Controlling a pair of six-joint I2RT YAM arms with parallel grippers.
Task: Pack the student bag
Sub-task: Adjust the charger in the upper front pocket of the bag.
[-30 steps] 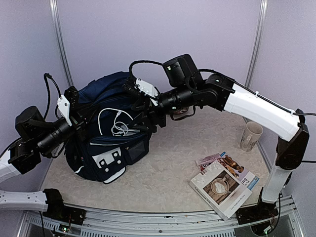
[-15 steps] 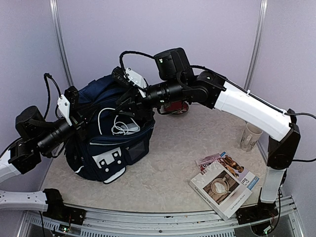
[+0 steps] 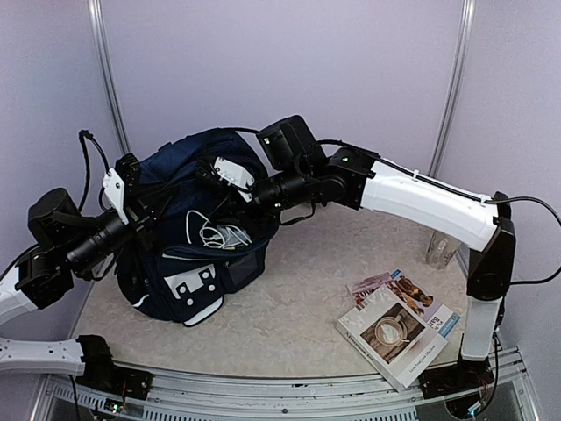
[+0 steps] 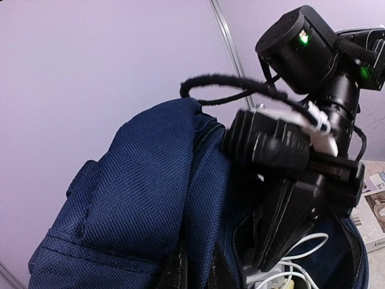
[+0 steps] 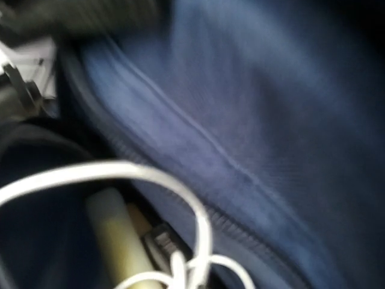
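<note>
top external view: one navy student bag (image 3: pixel 188 263) stands on the table (image 3: pixel 289 298), left of centre, its top unzipped. one tangled white cable (image 3: pixel 215 232) lies inside. two arms reach it. left hand (image 3: pixel 140 210) is clamped on the bag's left rim. right hand (image 4: pixel 269 256) has its fingers together, tips down in the open mouth near the cable; whether it pinches anything i cannot tell. one mug (image 3: pixel 438 254) stands far right. one book (image 3: pixel 394 331) overlaps one booklet (image 3: pixel 390 285) at near right.
</note>
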